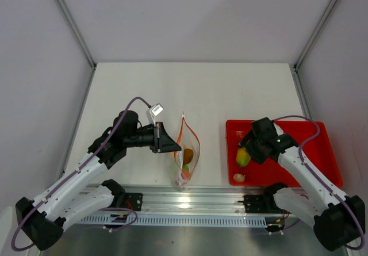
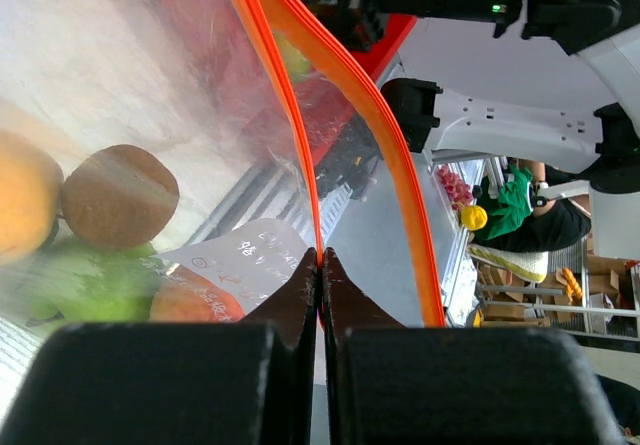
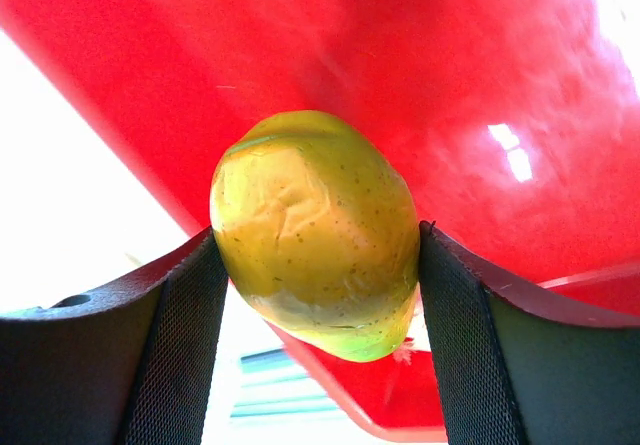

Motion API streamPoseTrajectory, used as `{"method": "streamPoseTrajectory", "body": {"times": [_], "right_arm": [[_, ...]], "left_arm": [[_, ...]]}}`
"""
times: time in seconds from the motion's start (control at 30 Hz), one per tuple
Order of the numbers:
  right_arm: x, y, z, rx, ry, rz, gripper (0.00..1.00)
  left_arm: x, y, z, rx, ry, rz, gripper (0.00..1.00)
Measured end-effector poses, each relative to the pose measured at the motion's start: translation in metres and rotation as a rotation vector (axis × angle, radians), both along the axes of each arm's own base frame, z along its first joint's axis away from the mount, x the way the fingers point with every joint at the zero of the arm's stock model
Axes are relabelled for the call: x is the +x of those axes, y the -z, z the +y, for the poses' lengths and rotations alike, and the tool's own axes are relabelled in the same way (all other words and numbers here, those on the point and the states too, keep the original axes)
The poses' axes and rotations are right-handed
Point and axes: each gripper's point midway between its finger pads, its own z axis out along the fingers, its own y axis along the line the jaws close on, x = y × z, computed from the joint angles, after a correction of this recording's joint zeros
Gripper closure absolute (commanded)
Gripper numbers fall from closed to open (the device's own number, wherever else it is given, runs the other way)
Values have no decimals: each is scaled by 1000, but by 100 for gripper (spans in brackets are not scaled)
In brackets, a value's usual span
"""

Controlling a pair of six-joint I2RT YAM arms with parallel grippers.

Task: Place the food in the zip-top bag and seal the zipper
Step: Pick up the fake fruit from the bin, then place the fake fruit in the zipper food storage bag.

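The zip-top bag (image 1: 192, 146) stands on the white counter (image 1: 201, 89) between the two arms, its mouth gaping upward. The left hand (image 2: 320, 265) is pressed together on the near lip of the zipper (image 2: 285, 95), pinching that red-orange strip, while the other lip bows away from it. Inside the bag lie a kiwi (image 2: 120, 195), an orange (image 2: 20, 210) and a green apple (image 2: 85, 280), crowded against a printed label.

To the right, well apart from the bag, sits a red tray (image 1: 310, 146). The right hand (image 1: 247, 152) grips the mango (image 3: 315, 285) from both sides, just above the tray's floor near its left rim. That rim and a strip of bare counter lie between the mango and the bag. A small beige piece (image 1: 239, 178) rests in the tray's near left corner. A metal rail (image 1: 190, 201) runs along the counter's near edge.
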Motion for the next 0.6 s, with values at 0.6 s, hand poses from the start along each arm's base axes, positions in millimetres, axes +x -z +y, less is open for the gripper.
{"method": "streamPoseTrajectory", "body": {"times": [0.6], "right_arm": [[4,-198,82,310,-705,-783,100]], "left_arm": [[0,0,0,-1,0,0,99]]}}
